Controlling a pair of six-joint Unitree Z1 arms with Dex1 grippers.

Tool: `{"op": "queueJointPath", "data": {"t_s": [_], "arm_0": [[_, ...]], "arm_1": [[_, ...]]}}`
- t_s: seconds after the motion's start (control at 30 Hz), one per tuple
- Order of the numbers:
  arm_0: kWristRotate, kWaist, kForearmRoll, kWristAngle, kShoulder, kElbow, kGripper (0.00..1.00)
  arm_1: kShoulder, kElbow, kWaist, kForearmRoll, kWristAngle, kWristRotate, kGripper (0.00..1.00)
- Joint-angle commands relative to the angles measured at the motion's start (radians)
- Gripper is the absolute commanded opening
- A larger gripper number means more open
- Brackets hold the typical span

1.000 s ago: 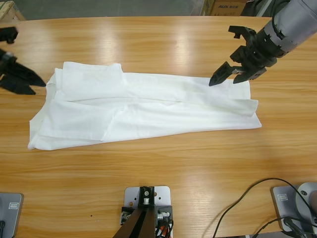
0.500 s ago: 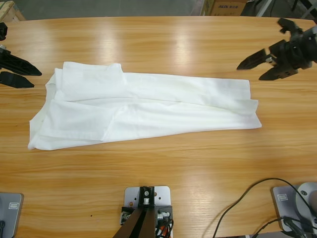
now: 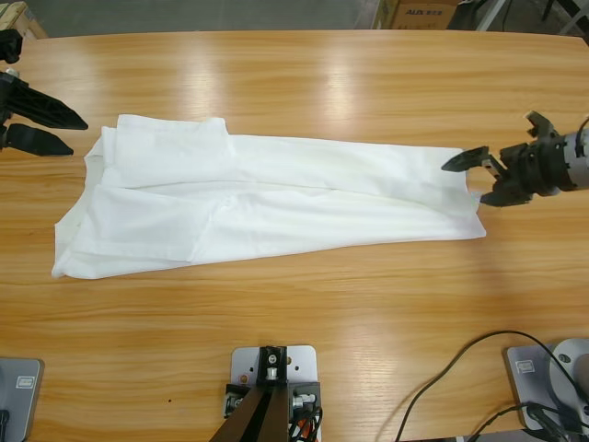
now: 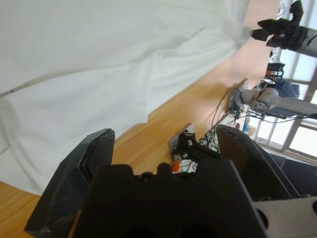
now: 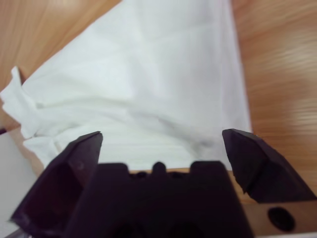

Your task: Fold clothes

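Observation:
The clothes (image 3: 276, 198) are one white T-shirt, folded into a long band and lying flat across the table's middle. My left gripper (image 3: 79, 135) hovers open just off the band's left end, touching nothing. In the left wrist view the shirt (image 4: 99, 54) fills the top, beyond my left gripper (image 4: 164, 132). My right gripper (image 3: 465, 182) is open at the band's right end, its jaws straddling the cloth's edge. In the right wrist view the cloth (image 5: 148, 74) spreads out ahead of my right gripper (image 5: 163, 135). That gripper also shows small as the right gripper (image 4: 282, 32) in the left wrist view.
Bare wooden table (image 3: 322, 83) lies behind and in front of the shirt. A cardboard box (image 3: 419, 11) stands beyond the far edge. Black cables (image 3: 460, 368) loop at the near right corner.
My right gripper lifted off the shirt's right end, swung out to the right, then came down to the cloth's right edge. My left gripper barely moved.

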Motion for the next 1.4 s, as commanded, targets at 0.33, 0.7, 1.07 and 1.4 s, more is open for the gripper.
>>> {"op": "queueJointPath", "data": {"t_s": [0.33, 0.7, 1.07, 1.4], "arm_0": [[-0.025, -0.029, 0.01, -0.009, -0.031, -0.004, 0.798], [-0.028, -0.029, 0.022, -0.005, -0.031, -0.014, 0.798], [-0.028, -0.031, 0.031, -0.004, -0.043, -0.014, 0.799], [-0.028, -0.034, 0.031, -0.004, -0.046, -0.014, 0.798]], "arm_1": [[0.149, 0.047, -0.063, -0.126, -0.044, -0.008, 0.982], [0.228, 0.05, -0.072, -0.192, 0.034, -0.067, 0.978], [0.3, 0.11, -0.071, -0.251, 0.059, -0.032, 0.977], [0.348, 0.105, -0.041, -0.257, 0.158, -0.069, 0.949]]}}
